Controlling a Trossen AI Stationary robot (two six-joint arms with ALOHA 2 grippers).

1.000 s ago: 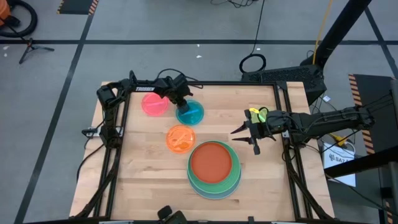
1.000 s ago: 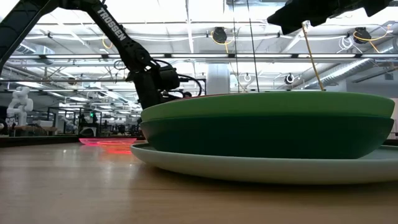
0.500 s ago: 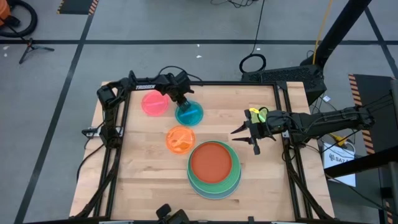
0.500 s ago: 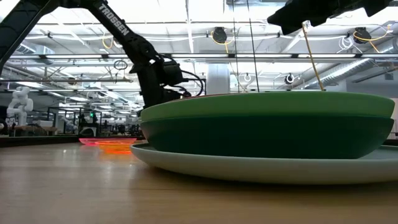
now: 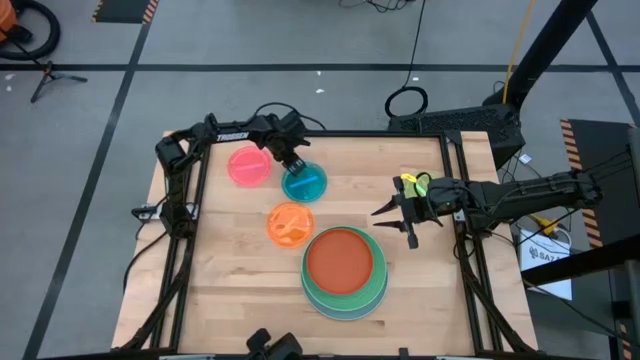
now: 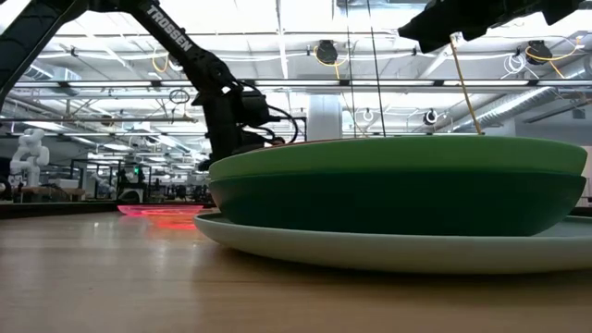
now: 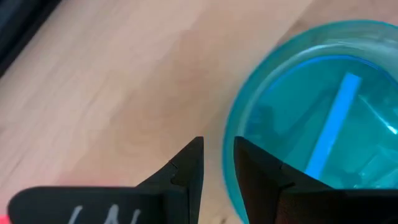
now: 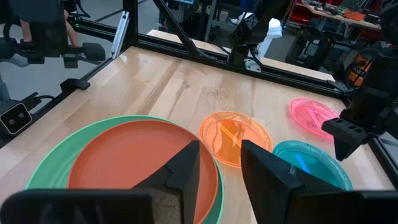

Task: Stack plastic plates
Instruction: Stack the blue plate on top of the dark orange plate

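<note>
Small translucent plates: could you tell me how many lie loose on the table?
3: pink plate at the far left, cyan plate beside it, orange plate by the stack. The stack may hide others.

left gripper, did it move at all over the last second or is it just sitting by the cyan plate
Yes, slightly. In the high view the left gripper has shifted toward the table's far edge, off the cyan plate's middle to its far rim.
</note>
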